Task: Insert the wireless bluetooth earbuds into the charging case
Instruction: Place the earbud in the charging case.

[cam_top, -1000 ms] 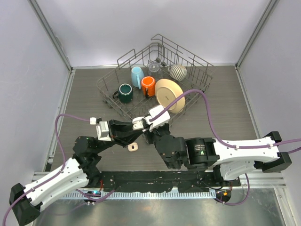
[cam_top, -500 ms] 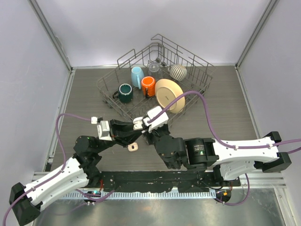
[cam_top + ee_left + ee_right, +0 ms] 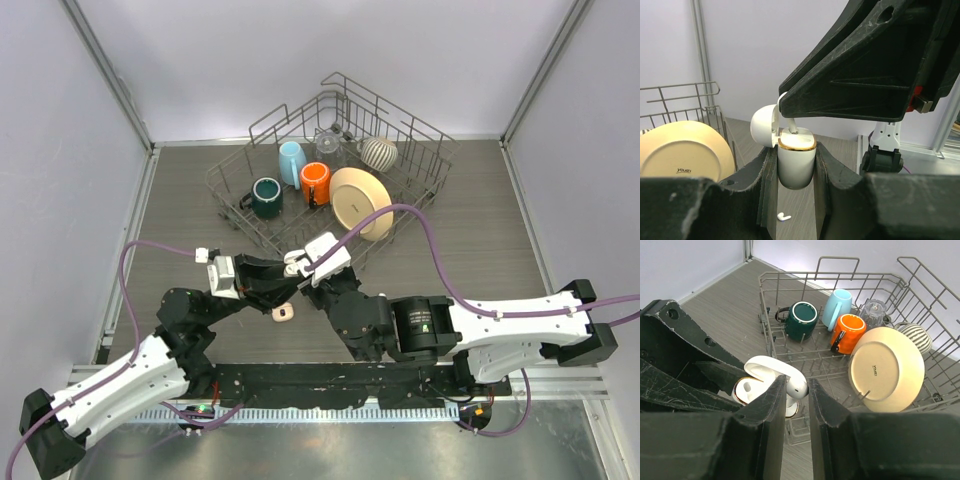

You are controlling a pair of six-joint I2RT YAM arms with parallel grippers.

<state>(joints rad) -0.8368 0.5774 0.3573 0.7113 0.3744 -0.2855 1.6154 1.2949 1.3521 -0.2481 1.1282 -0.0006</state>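
Left wrist, left jaws clamp open charging case point(image 3: 796, 165), right jaws pinch earbud point(image 3: 797, 386) at its rim

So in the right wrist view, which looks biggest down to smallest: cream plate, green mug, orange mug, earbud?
Largest: cream plate.
Next: green mug and orange mug, which look about alike, so no ranking.
Smallest: earbud, though it sits nearest the camera.

An earbud point(image 3: 799, 388) is pinched in the closed right gripper point(image 3: 797, 383), right at the flipped-open charging case point(image 3: 751, 388). Further back, a wire rack point(image 3: 790, 276) is loaded with a green mug point(image 3: 803, 316), blue mug point(image 3: 837, 306), orange mug point(image 3: 849, 331) and cream plate point(image 3: 887, 370).
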